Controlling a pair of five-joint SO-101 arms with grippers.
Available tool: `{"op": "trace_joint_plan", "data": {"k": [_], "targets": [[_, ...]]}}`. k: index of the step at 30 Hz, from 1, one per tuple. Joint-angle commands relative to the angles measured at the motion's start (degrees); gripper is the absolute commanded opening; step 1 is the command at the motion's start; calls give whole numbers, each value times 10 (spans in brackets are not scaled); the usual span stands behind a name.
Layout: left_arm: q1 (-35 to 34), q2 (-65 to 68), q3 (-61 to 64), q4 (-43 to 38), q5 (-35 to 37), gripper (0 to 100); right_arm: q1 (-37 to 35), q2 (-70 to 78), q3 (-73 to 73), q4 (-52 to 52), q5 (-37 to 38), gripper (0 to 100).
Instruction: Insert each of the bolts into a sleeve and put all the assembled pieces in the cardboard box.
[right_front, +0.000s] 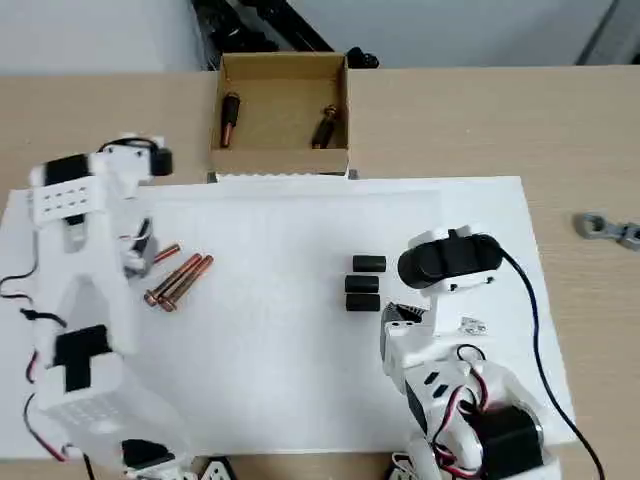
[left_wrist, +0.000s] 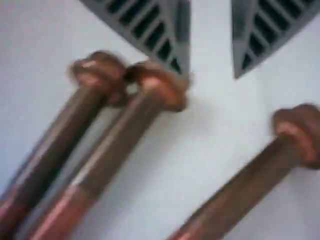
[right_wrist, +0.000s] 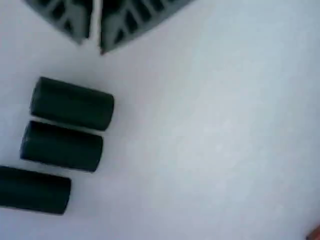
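Left fingers (left_wrist: 150, 25): spread apart, empty, tips at the bolt heads.
Right fingers (right_wrist: 135, 20): pressed together, holding nothing, near the sleeves.
Bolts (right_front: 178, 281): three, loose on the white sheet (right_front: 300, 400).
Sleeves (right_front: 364, 282): three side by side, mid-sheet.
Cardboard box (right_front: 280, 160): on the surface (right_front: 560, 130) beyond the sheet, two assembled pieces (right_front: 230, 120) inside.
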Motion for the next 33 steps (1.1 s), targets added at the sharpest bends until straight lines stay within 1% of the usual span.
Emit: {"op": "trace_joint_plan", "data": {"k": [1, 8, 10, 14, 17, 24, 30, 33], "targets": [[-28, -1, -24, 8, -81, 58, 4, 6, -2, -11, -7, 9], [-27, 0, -24, 6, -232, 59, 4, 6, -2, -7, -7, 9], [-28, -1, -25, 6, -260, 60, 4, 6, -2, -6, -7, 9], [-28, 0, -25, 4, -307, 92, 4, 7, -2, -10, -7, 9], [-28, 0, -25, -11, -311, 97, 4, 7, -2, -6, -6, 9], [-27, 1, -5, -20, -319, 97, 5, 7, -2, -5, -6, 2], [-27, 1, 21, -85, -331, 100, 6, 7, -2, -5, -6, 3], [-27, 1, 29, -105, -347, 124, 6, 7, -2, -5, -6, 3]]}}
